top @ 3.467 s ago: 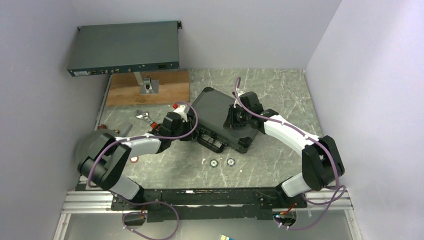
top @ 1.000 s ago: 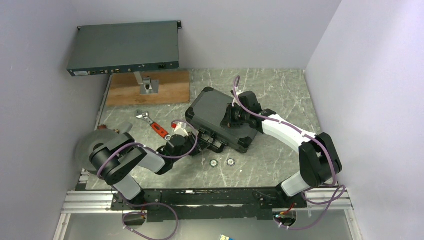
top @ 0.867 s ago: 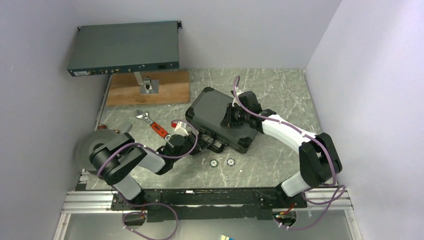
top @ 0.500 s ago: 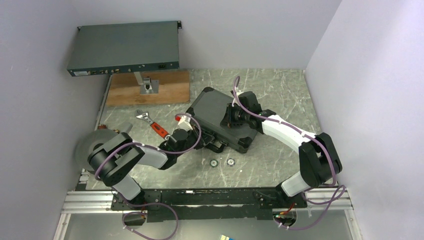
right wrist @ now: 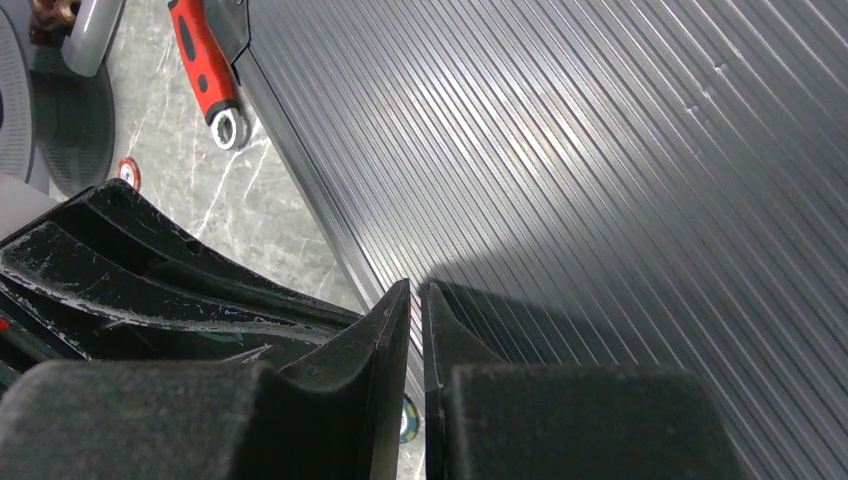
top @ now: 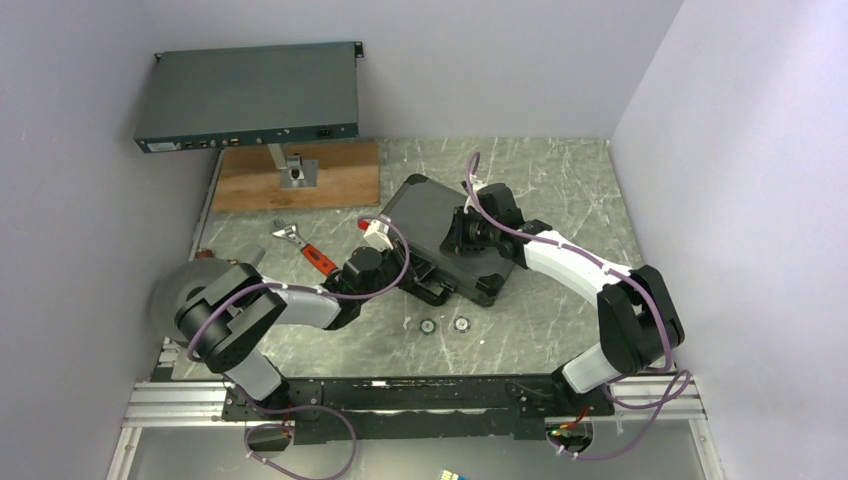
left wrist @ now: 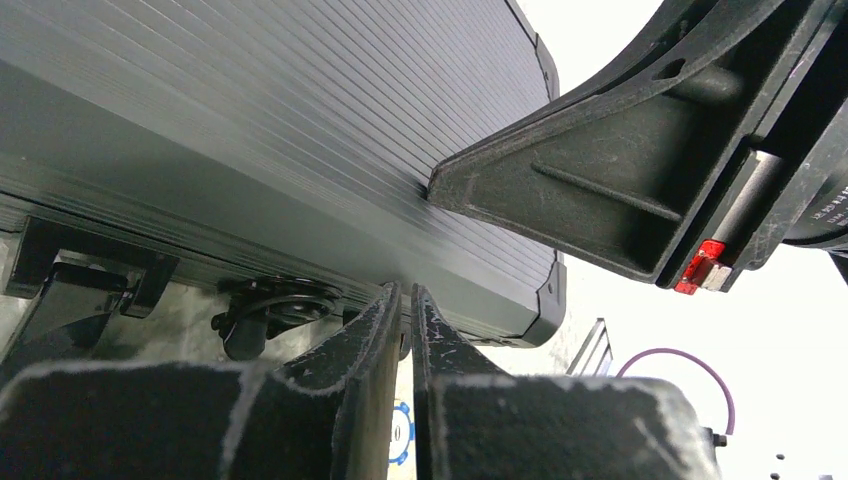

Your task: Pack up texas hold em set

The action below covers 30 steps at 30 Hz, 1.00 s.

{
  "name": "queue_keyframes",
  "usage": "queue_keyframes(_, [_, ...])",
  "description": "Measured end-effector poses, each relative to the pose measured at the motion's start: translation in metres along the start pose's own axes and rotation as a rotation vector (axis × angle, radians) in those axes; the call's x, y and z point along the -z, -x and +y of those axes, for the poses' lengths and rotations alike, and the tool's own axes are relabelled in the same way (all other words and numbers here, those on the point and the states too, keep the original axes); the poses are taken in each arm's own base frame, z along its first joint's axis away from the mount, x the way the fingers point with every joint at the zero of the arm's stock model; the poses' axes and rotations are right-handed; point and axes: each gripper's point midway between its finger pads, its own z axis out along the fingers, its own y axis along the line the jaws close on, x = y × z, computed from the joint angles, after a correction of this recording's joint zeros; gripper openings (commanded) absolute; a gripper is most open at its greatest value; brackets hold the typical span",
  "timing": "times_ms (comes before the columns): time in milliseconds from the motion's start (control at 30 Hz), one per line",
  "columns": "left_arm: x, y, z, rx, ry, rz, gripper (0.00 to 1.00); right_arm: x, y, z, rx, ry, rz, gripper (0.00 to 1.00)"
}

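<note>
From above, the black case (top: pixel 425 205) lies shut and flat on the table (top: pixel 560 180), turned at an angle, near the middle. The left gripper (top: pixel 402 270) sits low at the case's near-left edge, just beside the handle (top: pixel 432 290). The right gripper (top: pixel 462 238) is over the lid, on its right half. Two chips (top: pixel 428 325) lie loose on the table just in front of the case, side by side and apart from it. A wrench (top: pixel 305 248) with a red handle lies to the left of the case, and a grey box (top: pixel 250 95) stands raised at the far left.

The overhead view is too far off to show how either pair of fingers stands; the wrist cameras do. The left wrist view shows the left gripper (left wrist: pixel 403 295) with its fingers pressed nearly together, only a thin slit between them and nothing in it, pointing under the ribbed lid at the case's front edge. A blue and white chip (left wrist: pixel 400 433) peeps through low in the slit. The right wrist view shows the right gripper (right wrist: pixel 415 292) closed the same way, empty, its tips at the ribbed lid. Only this view shows a red chip (right wrist: pixel 128 172) on the table near the wrench (right wrist: pixel 205 60)
</note>
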Motion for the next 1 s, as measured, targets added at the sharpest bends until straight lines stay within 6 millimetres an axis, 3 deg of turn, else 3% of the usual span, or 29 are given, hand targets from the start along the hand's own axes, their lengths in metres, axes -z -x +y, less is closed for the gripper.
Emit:
queue_keyframes(233, [0.002, 0.001, 0.0, -0.022, 0.005, 0.002, 0.3, 0.0, 0.0, 0.0, 0.0, 0.0, 0.0, 0.13])
queue_keyframes(333, [0.004, 0.003, -0.002, -0.035, 0.008, 0.001, 0.43, 0.0, 0.0, 0.0, -0.001, 0.0, -0.001, 0.16])
queue_keyframes(567, [0.017, 0.014, -0.009, -0.084, 0.003, -0.031, 0.61, 0.003, 0.001, 0.007, -0.001, 0.021, 0.0, 0.45])
queue_keyframes(667, [0.024, 0.017, -0.008, -0.113, 0.013, -0.043, 0.71, 0.005, 0.001, 0.011, 0.001, 0.032, 0.005, 0.62])
queue_keyframes(733, [0.027, 0.02, -0.009, -0.134, 0.013, -0.049, 0.97, 0.007, 0.004, 0.014, 0.008, 0.039, 0.004, 0.7])
queue_keyframes(933, [0.043, 0.025, -0.007, -0.18, 0.022, -0.078, 1.0, 0.014, 0.007, 0.014, 0.031, 0.021, 0.007, 0.85])
queue_keyframes(1000, [0.048, 0.028, -0.008, -0.194, 0.026, -0.087, 1.0, 0.018, 0.005, 0.013, 0.033, 0.013, 0.017, 0.99])
